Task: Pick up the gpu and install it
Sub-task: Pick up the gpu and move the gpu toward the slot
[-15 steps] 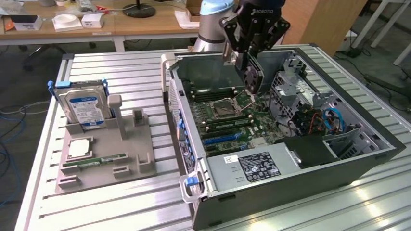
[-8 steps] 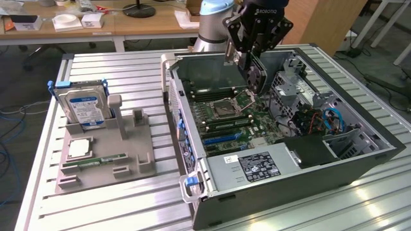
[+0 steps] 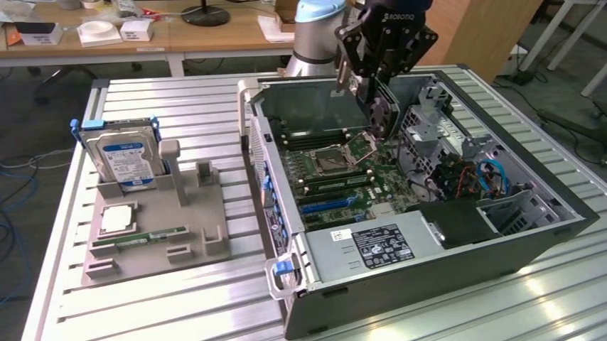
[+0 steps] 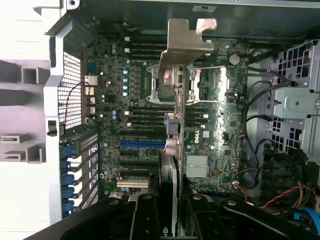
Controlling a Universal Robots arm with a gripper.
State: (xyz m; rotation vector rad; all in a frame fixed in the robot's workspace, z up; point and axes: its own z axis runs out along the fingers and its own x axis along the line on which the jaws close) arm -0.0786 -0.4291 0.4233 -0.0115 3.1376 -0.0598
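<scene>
My gripper [image 3: 372, 71] hangs over the open computer case [image 3: 284, 213], shut on the gpu [image 3: 379, 114]. The dark card hangs upright on edge below the fingers, above the motherboard [image 3: 332, 170] near the CPU socket. In the wrist view the gpu [image 4: 171, 165] runs edge-on away from the gripper [image 4: 172, 212], with its silver metal bracket [image 4: 184, 42] at the far end. It floats over the motherboard [image 4: 215, 115], beside the blue expansion slot [image 4: 142, 143]. The card's lower edge is clear of the board.
On the exterior view's left a grey fixture tray [image 3: 190, 213] holds a silver hard drive with blue label [image 3: 126, 158], a green RAM stick [image 3: 142, 238] and a CPU [image 3: 116, 219]. The case holds a power supply [image 3: 379, 245], a drive cage [image 3: 441, 135] and cables [image 3: 484, 177].
</scene>
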